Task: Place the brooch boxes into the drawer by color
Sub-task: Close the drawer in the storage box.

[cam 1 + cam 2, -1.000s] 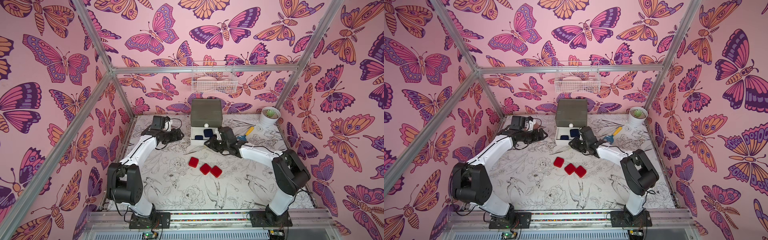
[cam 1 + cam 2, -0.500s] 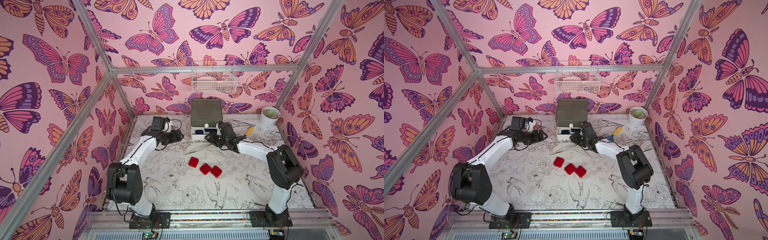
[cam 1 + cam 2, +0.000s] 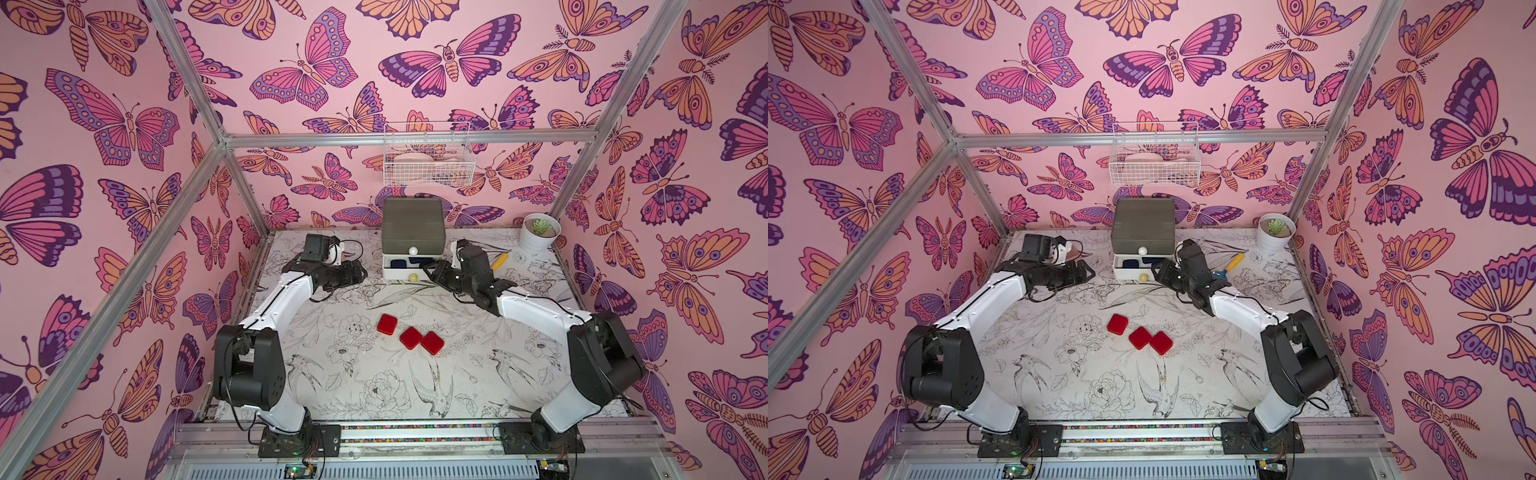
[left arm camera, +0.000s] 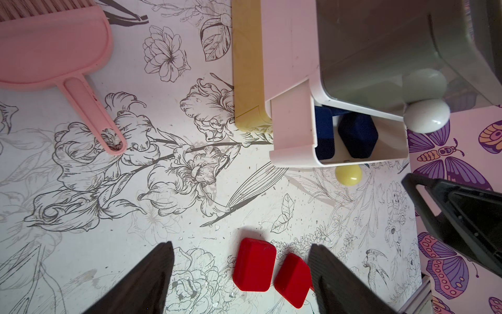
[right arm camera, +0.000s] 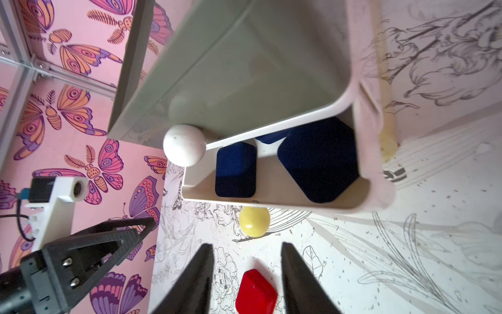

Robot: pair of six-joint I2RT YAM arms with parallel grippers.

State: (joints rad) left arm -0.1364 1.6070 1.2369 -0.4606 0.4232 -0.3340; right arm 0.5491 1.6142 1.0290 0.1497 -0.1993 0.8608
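Butterfly wallpaper closes in a flower-printed desk (image 3: pixel 374 386), and the drawer chest (image 3: pixel 412 226) at its back edge is the landmark for everything else.

The right hand (image 5: pixel 245 246) is well above the desk, just in front of the chest. Its fingers are parted and grasp nothing, and they are aimed at the yellow knob (image 5: pixel 254 221), near it but not touching. That knob belongs to the white middle drawer (image 5: pixel 271 202), which stands pulled partway out. Two navy boxes (image 5: pixel 235 170) lie flat inside it, and the edge of a third shows further back under the grey tier. The left hand (image 4: pixel 239 244) hangs off the chest's left front corner, released and empty, with its fingers wide.

Three red boxes (image 3: pixel 411 337) lie in a loose row well out in front of the chest. Two of them touch, and one sits slightly apart. No black boxes are in view.

The navy sorting looks finished, and closing the white drawer seems to be the step in hand. That calls for a straight, level push on the knob towards the chest. After that, the mustard bottom drawer (image 4: pixel 245 68) probably has to be opened for the red boxes.
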